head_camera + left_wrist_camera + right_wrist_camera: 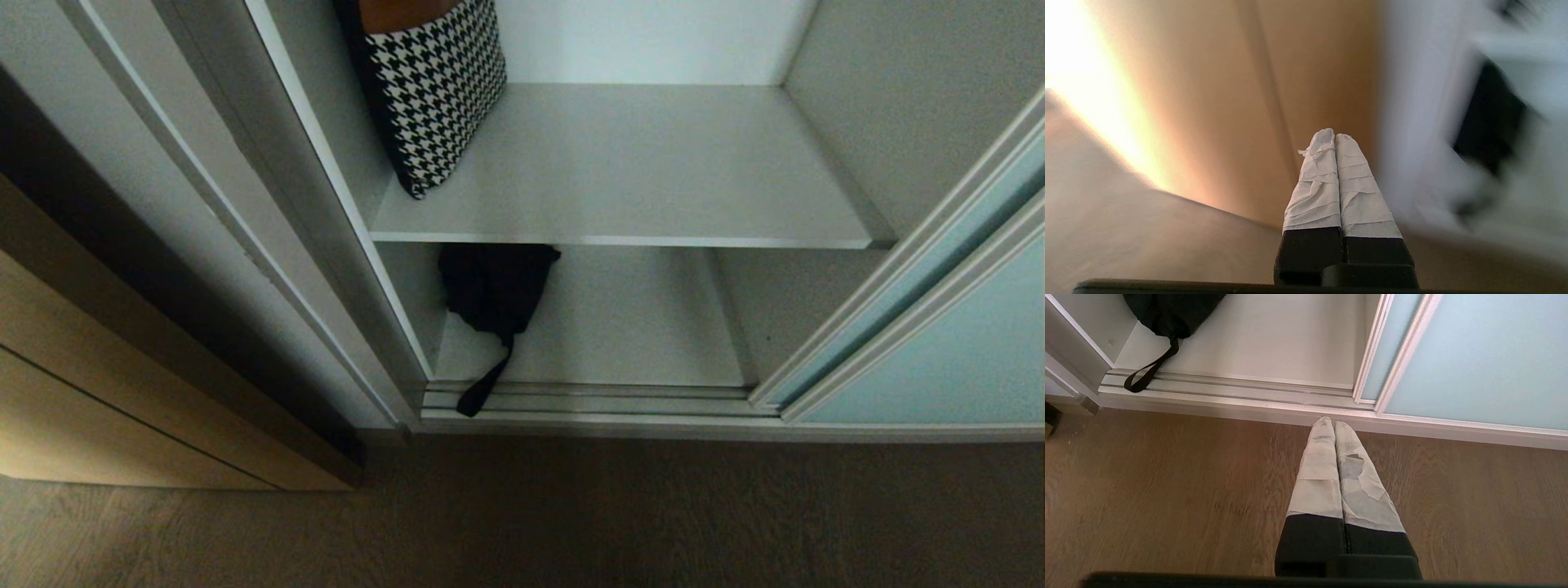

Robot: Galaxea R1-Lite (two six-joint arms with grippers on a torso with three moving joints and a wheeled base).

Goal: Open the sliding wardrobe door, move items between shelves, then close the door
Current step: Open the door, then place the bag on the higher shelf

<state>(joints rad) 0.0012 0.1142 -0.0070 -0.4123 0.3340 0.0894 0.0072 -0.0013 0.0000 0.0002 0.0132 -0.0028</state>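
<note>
The sliding wardrobe door of frosted pale blue-green glass stands slid to the right, leaving the wardrobe open. A black bag lies at the left of the lower shelf, its strap hanging over the floor track. The upper shelf is mostly bare. Neither arm shows in the head view. My left gripper is shut and empty, facing a beige cabinet front. My right gripper is shut and empty, low over the floor in front of the door track, with the black bag ahead of it.
A black-and-white houndstooth bag leans at the left of the upper shelf. A beige wooden cabinet stands left of the wardrobe. Brown wood-grain floor spreads in front.
</note>
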